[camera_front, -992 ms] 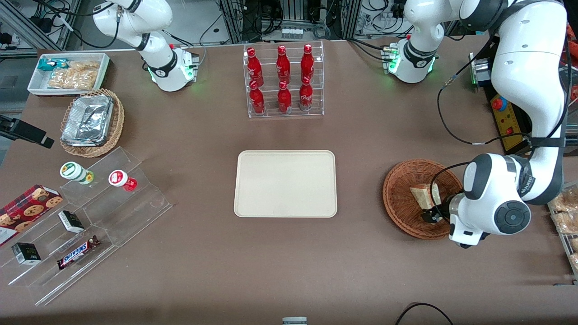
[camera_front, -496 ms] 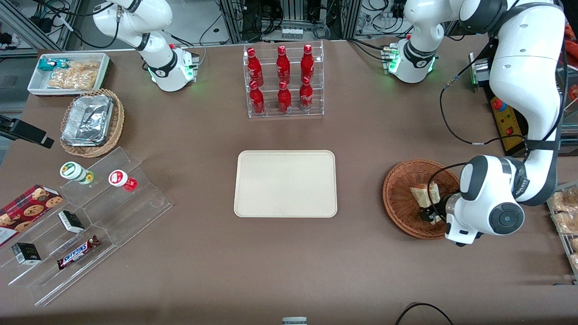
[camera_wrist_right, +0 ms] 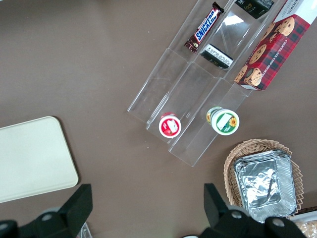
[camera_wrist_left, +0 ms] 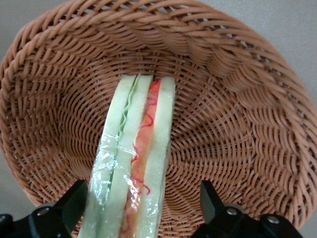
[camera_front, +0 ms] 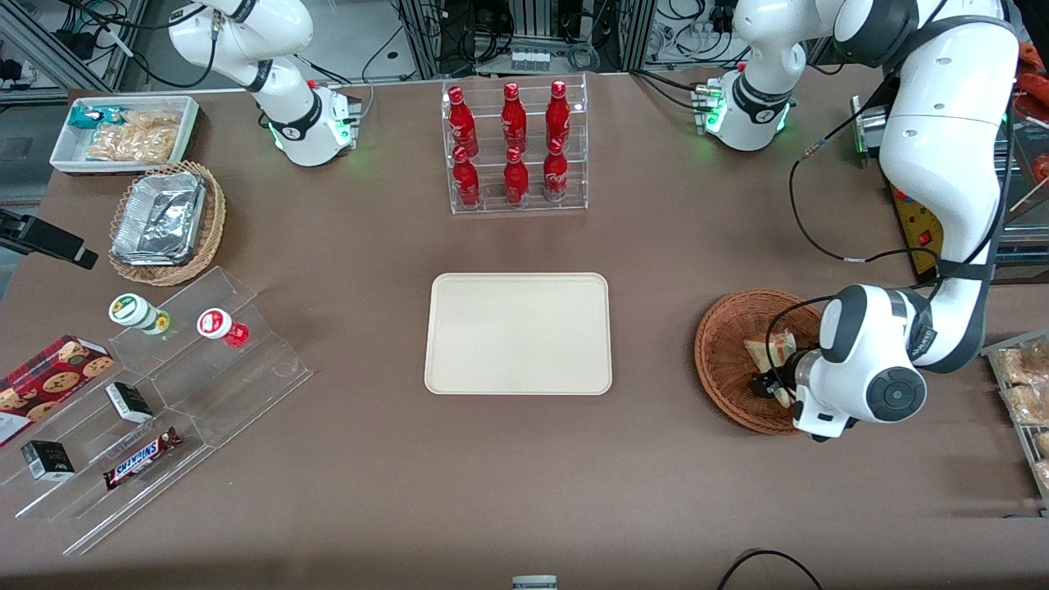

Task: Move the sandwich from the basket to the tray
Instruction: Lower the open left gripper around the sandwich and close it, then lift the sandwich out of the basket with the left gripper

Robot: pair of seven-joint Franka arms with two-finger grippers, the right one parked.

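Grasp step in hand. The gripper [camera_wrist_left: 141,210] sits low in the basket [camera_wrist_left: 237,99], its fingers spread either side of the sandwich [camera_wrist_left: 136,163], which stands on edge in the basket. Next move, as judged: close, lift clear, carry to the tray [camera_front: 518,333].

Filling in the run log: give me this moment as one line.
phase: grasp approach | end effector: open, straddling sandwich | sandwich: in basket | tray: bare
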